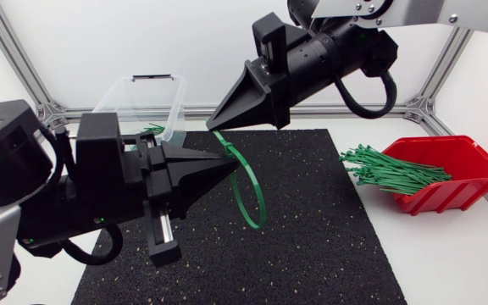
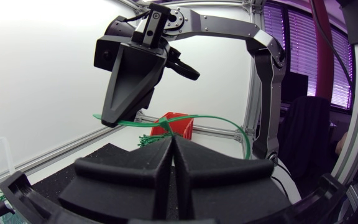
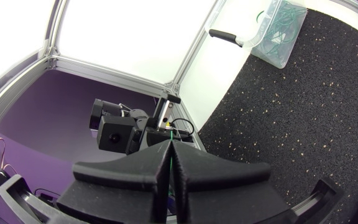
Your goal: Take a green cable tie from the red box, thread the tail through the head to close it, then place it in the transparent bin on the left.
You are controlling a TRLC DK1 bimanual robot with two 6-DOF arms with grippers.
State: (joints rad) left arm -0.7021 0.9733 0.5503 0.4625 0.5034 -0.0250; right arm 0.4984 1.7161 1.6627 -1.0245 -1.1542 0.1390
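Two tips close above mat [image 1: 329, 237] | left gripper [image 1: 235, 166] level, right gripper [image 1: 216, 125] angled down | both clamped on green cable tie [image 1: 261, 202]

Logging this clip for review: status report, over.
Both shut on green cable tie: left gripper, right gripper. Tie looped above black mat, not yet in transparent bin. Nothing blocking.

the left pincer [image 1: 230, 167] and the right pincer [image 1: 216, 125] meet tip near tip above the mat [image 1: 312, 246], the right one just behind the left. the cable tie [image 1: 249, 191] is nipped between the fingers of each, and its loop hangs under both tips. the bin [image 1: 139, 95] stands behind the left pincer, off the mat's far corner, with loose ties [image 3: 277, 28] in it. the box [image 1: 468, 174] lies well apart to the right of both pincers, with a bundle of ties [image 1: 388, 168] reaching from it over the mat's edge.
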